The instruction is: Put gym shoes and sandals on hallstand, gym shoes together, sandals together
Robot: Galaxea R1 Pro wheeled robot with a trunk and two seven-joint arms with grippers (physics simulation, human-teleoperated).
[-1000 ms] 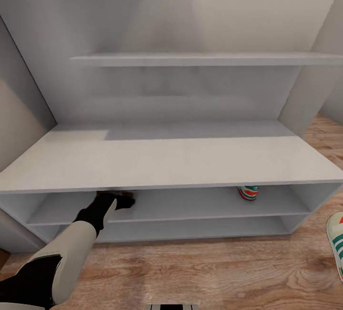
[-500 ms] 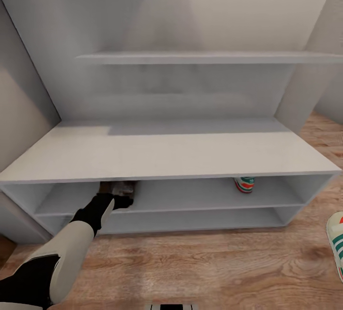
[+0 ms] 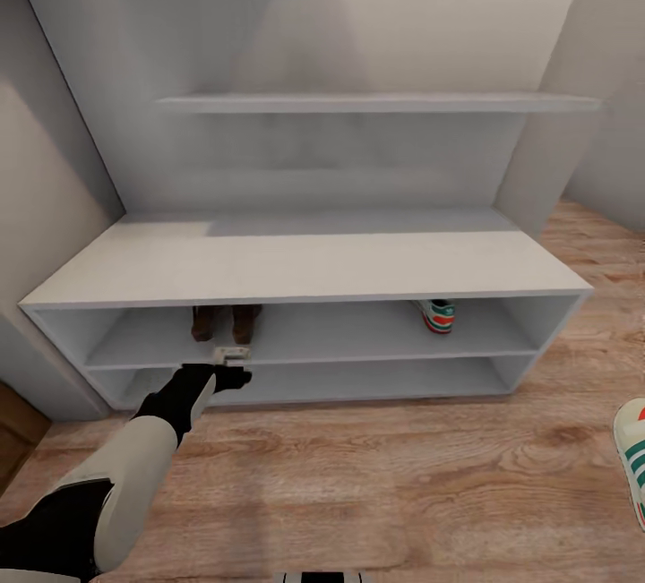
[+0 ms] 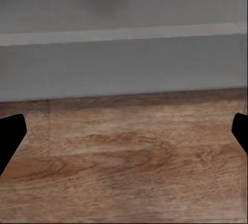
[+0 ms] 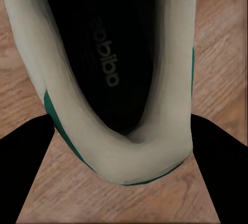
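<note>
Two dark brown sandals stand side by side at the left of the upper tier in the hallstand base. One gym shoe sits on the same tier, far right. My left gripper hangs open just in front of the rack, below the sandals; in the left wrist view the left gripper holds nothing, with the corridor floor ahead. The second gym shoe shows at the head view's right edge. My right gripper is shut on the heel of this gym shoe.
A grey back panel and an upper shelf rise above the hallstand's wide top. Walls close in on both sides. The lower tier holds nothing. Open wood floor stretches between me and the rack.
The whole view has drawn back from the rack, so the camera moved. My left gripper has come out from under the top board, leaving the sandals on the tier.
</note>
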